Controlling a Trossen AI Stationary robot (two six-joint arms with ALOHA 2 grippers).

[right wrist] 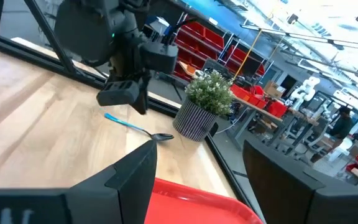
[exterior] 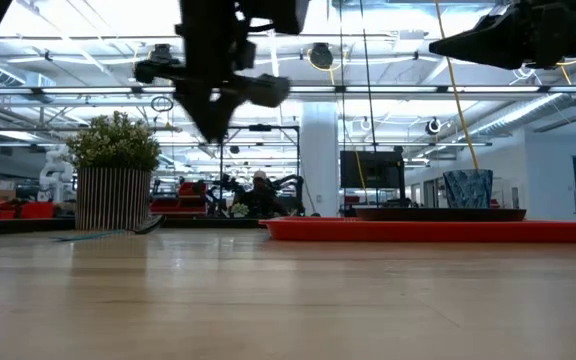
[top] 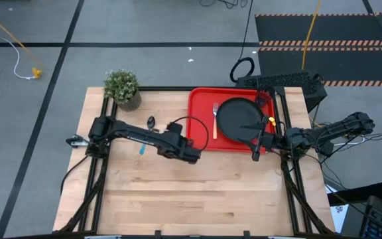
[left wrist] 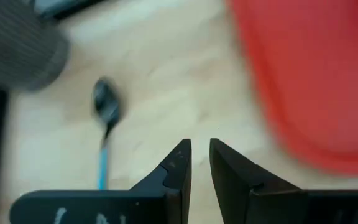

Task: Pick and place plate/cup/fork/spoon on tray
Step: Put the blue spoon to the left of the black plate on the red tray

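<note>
The red tray (top: 201,109) lies at the table's far right. The black plate (top: 239,116) lies flat on it, and the orange-handled fork (top: 215,121) lies on the tray left of the plate. The cup (exterior: 467,188) stands upright on the tray's right part. The blue-handled spoon (top: 150,123) lies on the bare table (left wrist: 106,118) near the plant pot, partly under my left arm. My left gripper (top: 190,154) hangs above the table between spoon and tray, its fingers (left wrist: 199,163) together but for a slit, holding nothing. My right gripper (right wrist: 197,180) is partly open and empty above the tray's near right corner (top: 257,145).
A potted green plant (top: 123,87) stands at the table's far left corner, close to the spoon. The near half of the wooden table (top: 191,199) is bare. Black cables and a box (top: 277,83) lie beyond the tray's far edge.
</note>
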